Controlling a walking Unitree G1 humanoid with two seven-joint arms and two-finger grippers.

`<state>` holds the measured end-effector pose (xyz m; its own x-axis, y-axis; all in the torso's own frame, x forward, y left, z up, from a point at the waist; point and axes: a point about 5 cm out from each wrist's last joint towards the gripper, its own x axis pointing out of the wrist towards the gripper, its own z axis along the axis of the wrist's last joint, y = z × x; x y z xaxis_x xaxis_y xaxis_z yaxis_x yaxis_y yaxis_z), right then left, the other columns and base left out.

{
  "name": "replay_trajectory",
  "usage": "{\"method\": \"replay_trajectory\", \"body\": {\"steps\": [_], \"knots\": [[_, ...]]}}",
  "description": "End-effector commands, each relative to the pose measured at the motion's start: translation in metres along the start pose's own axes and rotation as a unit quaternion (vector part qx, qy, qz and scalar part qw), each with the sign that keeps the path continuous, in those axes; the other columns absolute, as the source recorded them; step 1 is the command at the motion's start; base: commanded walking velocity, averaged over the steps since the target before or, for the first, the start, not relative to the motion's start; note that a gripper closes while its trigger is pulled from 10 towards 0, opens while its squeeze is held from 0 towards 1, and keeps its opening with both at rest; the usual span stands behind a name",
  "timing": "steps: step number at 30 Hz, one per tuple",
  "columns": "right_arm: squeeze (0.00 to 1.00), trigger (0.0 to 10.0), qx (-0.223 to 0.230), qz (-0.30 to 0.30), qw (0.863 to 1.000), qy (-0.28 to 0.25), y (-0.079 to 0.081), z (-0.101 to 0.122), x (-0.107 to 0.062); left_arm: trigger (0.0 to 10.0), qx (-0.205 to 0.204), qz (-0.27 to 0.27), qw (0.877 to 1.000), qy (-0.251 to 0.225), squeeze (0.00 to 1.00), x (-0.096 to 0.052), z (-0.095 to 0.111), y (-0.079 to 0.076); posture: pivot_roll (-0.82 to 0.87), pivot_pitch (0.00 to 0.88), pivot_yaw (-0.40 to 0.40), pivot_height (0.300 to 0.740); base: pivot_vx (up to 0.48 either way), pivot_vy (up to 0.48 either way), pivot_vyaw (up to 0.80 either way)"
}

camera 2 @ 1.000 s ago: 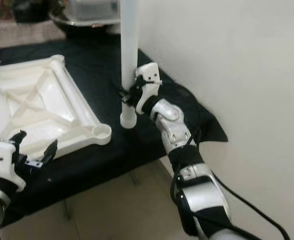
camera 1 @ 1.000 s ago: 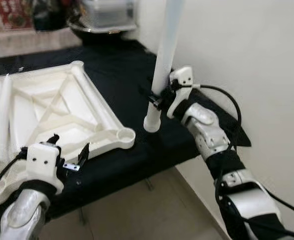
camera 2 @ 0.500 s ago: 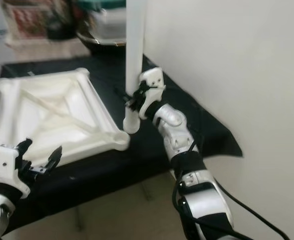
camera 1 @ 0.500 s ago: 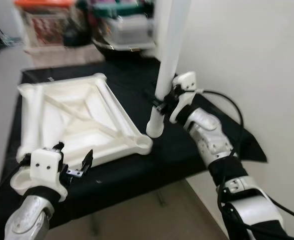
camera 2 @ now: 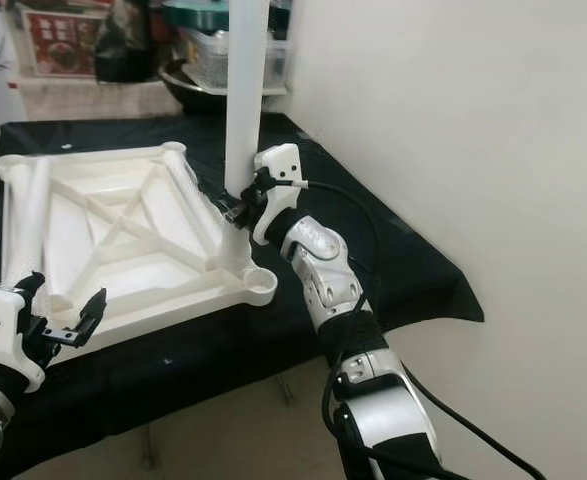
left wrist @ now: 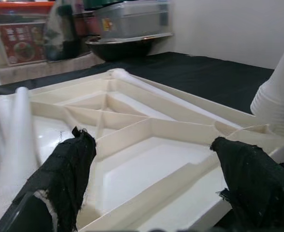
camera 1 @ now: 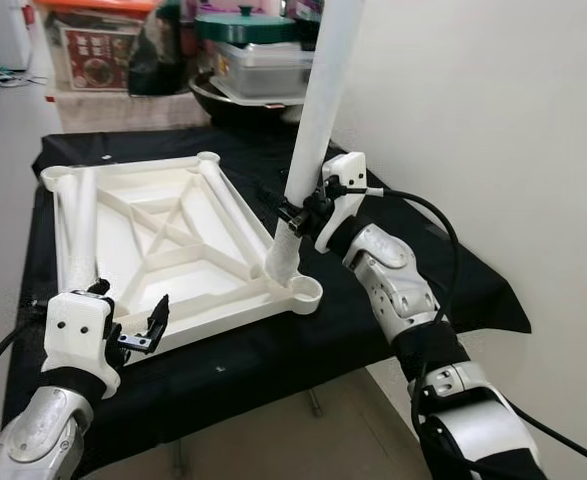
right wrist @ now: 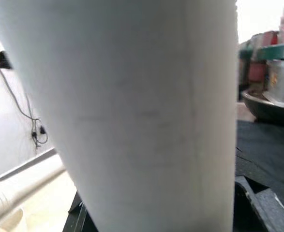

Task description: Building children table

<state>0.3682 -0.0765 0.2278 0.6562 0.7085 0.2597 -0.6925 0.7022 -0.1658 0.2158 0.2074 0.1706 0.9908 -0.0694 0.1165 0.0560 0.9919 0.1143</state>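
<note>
The right tool [camera 1: 298, 212] pinches a long white plastic table leg [camera 1: 313, 130], held nearly upright with its top leaning toward the upper right of the frame. Its lower end hovers just above and left of the round corner socket [camera 1: 301, 293] of the upturned white plastic tabletop frame [camera 1: 163, 240], which lies on the black-draped desk [camera 1: 393, 200]. Seating it probably means shifting slightly right, then straight down. The left tool [camera 1: 133, 330] hangs spread near the frame's lower-left edge.

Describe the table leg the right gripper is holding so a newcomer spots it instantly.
On the black-covered table lies an upside-down white tabletop. At its near right corner, the right gripper holds a white table leg upright; the other legs lie flat along the tabletop's left and right edges.
</note>
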Motion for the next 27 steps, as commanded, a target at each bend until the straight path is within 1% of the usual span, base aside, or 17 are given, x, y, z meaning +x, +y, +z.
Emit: {"method": "replay_trajectory", "body": {"steps": [1, 3, 7, 9, 12, 17, 20, 21, 27], "knots": [[0.0, 0.0, -0.007, -0.006, 1.0, -0.002, -0.01, 0.005, -0.003, 10.0, -0.008, -0.009, 1.0, -0.004, 0.0, 0.001, -0.001, -0.003, 0.13, 0.0, -0.096, 0.74, 0.0, 0.0, 0.0], [0.0, 0.0, -0.023, 0.006, 1.0, 0.011, -0.015, 0.005, -0.003, 10.0, -0.007, -0.01, 1.0, -0.001, 0.0, 0.001, -0.002, -0.004, 0.13, 0.0, -0.098, 0.74, 0.0, 0.0, 0.0], [0.0, 0.0, -0.023, 0.006, 1.0, 0.011, -0.015, 0.005, -0.003, 10.0, -0.007, -0.01, 1.0, -0.001, 0.0, 0.001, -0.002, -0.004, 0.13, 0.0, -0.098, 0.74, 0.0, 0.0, 0.0], [0.0, 0.0, -0.041, 0.027, 0.998, 0.031, -0.016, 0.001, -0.004, 10.0, -0.006, -0.007, 1.0, 0.001, 0.0, 0.0, -0.003, -0.003, 0.14, 0.0, -0.109, 0.74, 0.0, 0.0, 0.0], [0.0, 0.0, -0.045, 0.038, 0.997, 0.04, -0.015, -0.001, -0.005, 10.0, -0.005, -0.005, 1.0, 0.001, 0.0, -0.001, -0.003, -0.003, 0.14, 0.0, -0.109, 0.74, 0.0, 0.0, 0.0], [0.0, 0.0, -0.041, 0.08, 0.995, 0.041, 0.0, -0.006, -0.002, 10.0, -0.004, 0.002, 1.0, 0.001, 0.0, -0.004, -0.003, -0.001, 0.15, 0.0, -0.117, 0.74, 0.0, 0.0, 0.0], [0.0, 0.0, -0.042, 0.088, 0.994, 0.039, 0.003, -0.007, -0.002, 10.0, -0.003, 0.002, 1.0, 0.001, 0.0, -0.004, -0.002, -0.001, 0.15, 0.0, -0.116, 0.74, 0.0, 0.0, 0.0], [0.0, 0.0, -0.046, 0.1, 0.993, 0.038, 0.006, -0.008, -0.001, 10.0, -0.003, 0.003, 1.0, 0.0, 0.0, -0.004, -0.002, 0.0, 0.15, 0.0, -0.114, 0.74, 0.0, 0.0, 0.0], [0.0, 0.0, -0.052, 0.108, 0.992, 0.04, 0.008, -0.009, 0.0, 10.0, -0.004, 0.002, 1.0, -0.002, 0.0, -0.003, -0.002, -0.001, 0.15, 0.0, -0.116, 0.74, 0.0, 0.0, 0.0]]}}
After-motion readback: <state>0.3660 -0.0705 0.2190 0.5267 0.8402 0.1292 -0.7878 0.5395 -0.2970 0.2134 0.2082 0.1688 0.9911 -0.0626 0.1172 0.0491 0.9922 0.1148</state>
